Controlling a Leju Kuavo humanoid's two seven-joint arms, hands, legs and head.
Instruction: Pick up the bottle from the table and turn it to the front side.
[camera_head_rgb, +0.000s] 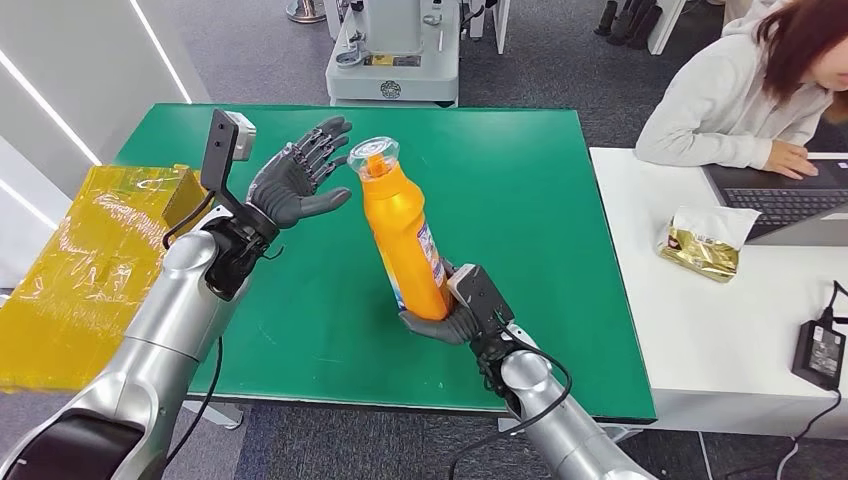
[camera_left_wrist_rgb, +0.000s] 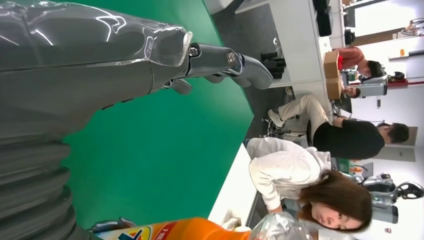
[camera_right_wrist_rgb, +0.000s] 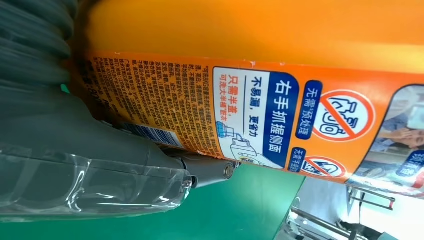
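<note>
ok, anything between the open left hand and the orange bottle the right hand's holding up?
Nothing visible. The left hand hovers open beside the clear cap end of the orange plastic bottle, apart from it, with just green table behind the gap. The right hand grips the bottle's base, away from that end.

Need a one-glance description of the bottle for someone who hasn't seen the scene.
Find the green table in the middle of the head view. Above its near half, the right robot hand holds an orange bottle by its base, tilted with the cap end toward the open left robot hand. It is the only orange thing over the green top, with a clear cap and a printed label on its side.
</note>
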